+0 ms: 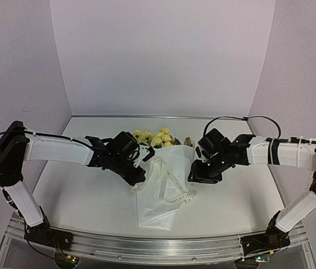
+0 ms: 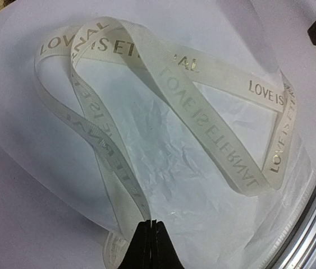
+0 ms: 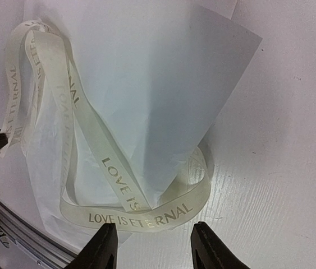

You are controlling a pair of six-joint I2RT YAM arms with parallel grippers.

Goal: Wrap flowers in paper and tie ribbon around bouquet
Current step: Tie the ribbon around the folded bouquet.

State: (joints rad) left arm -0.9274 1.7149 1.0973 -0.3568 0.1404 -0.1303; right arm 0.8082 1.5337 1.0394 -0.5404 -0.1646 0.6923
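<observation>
The paper [image 1: 156, 216] lies on the table [image 1: 85, 196] with its narrow end nearest the arms, folded over so it can hide the stems. The ribbon [image 2: 202, 134] lies in loose loops on top of the paper, likely so it can be pulled around the middle and tied. The left gripper [image 2: 152, 223] has its two fingers pressed tight together, pinching one strand of the ribbon. The right gripper [image 3: 155, 227] is about half open and holds nothing; its fingers hang just by the ribbon's loop on the other side, ready to grab it. Farthest away, the yellow flowers [image 1: 156, 137] poke out of the paper's wide end.
</observation>
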